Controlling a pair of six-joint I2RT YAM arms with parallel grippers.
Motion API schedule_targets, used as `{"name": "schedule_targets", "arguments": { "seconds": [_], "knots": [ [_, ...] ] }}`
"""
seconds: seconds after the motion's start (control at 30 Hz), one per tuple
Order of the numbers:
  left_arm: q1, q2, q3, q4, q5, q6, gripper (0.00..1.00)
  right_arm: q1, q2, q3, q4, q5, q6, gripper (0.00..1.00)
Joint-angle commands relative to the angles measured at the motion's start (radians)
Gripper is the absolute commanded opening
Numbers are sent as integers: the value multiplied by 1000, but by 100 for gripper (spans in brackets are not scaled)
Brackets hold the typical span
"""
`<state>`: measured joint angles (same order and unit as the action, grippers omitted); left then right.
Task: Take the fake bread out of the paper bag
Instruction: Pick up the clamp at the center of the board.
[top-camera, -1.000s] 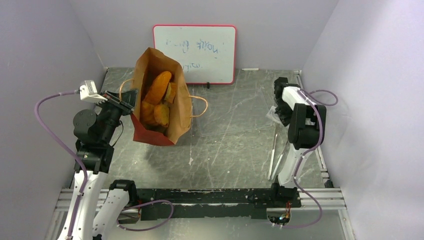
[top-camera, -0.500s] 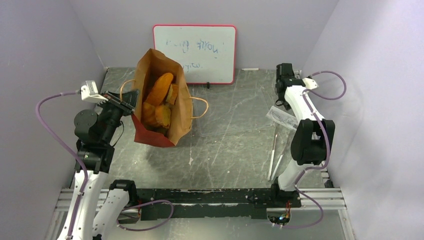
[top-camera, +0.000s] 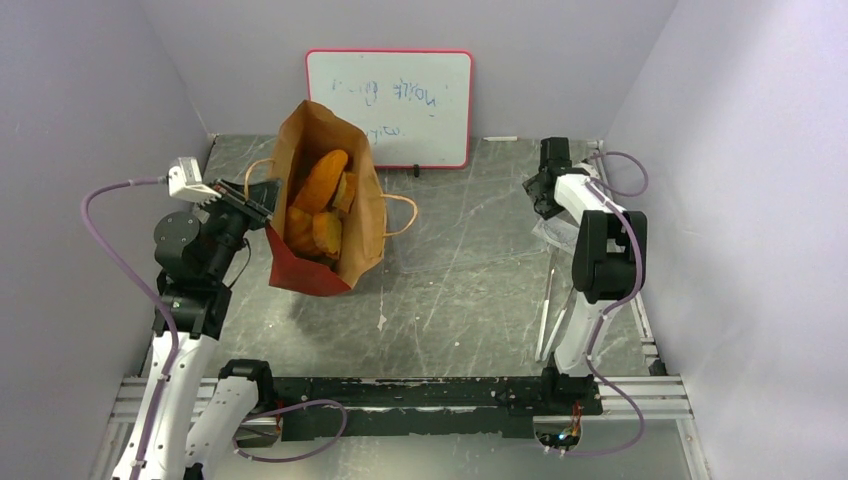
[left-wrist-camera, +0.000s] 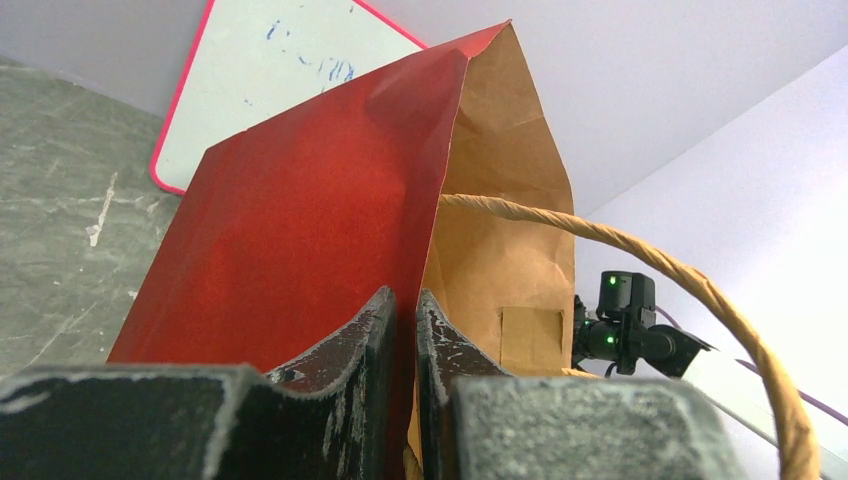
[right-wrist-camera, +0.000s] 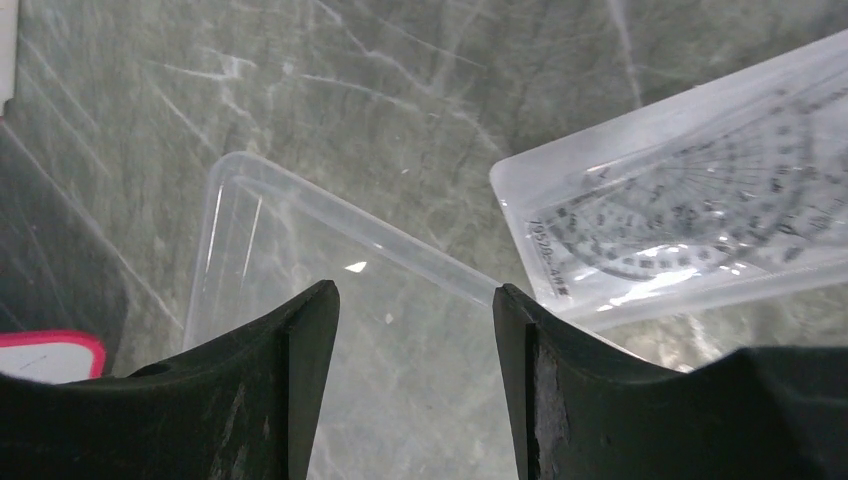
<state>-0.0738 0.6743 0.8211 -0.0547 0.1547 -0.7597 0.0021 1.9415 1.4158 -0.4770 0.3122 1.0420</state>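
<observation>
L gripper (left-wrist-camera: 404, 305) is seen w/ jaws almost shut, pinched on the left rim of the paper bag (left-wrist-camera: 300, 220), the red wall being trapped between the fingers. By this the bag is held roughly upright w/ its mouth open, at the far left of the table (top-camera: 460, 270), just near of the whiteboard (top-camera: 390, 105). One loop handle (left-wrist-camera: 640, 255) is arced past the L wrist cam. Inside the bag the fake bread (top-camera: 320, 180) is piled: the long orange loaf uppermost toward the far side, the tan-orange rolls (top-camera: 322, 232) below it on the near side. No piece has been taken out yet. R gripper (right-wrist-camera: 413, 320) is held w/ jaws apart & empty at the far right, well apart from the bag, above a clear plastic tray (right-wrist-camera: 290, 250) & a protractor case (right-wrist-camera: 700, 210). The step in hand is judged to be bracing the bag for access. Next, the R arm would need to be swung left across the table, brought over the open mouth & lowered onto the loaf, prob. first since it lies on top. The L pinch should be held so the bag isn't dragged or tipped at lift-out.
</observation>
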Motion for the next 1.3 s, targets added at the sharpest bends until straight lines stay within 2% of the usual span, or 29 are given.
{"name": "schedule_targets", "arguments": {
  "seconds": [0.0, 0.67, 1.27],
  "knots": [
    [-3, 0, 10, 134, 33, -6, 7, 0, 27, -5, 78, -68, 4, 59],
    [-3, 35, -24, 194, 68, -20, 7, -82, 34, -188, 202, -106, 47, 60],
    [-3, 34, -34, 206, 79, -17, 7, -232, -71, -320, 211, -25, 41, 60]
  ]
}}
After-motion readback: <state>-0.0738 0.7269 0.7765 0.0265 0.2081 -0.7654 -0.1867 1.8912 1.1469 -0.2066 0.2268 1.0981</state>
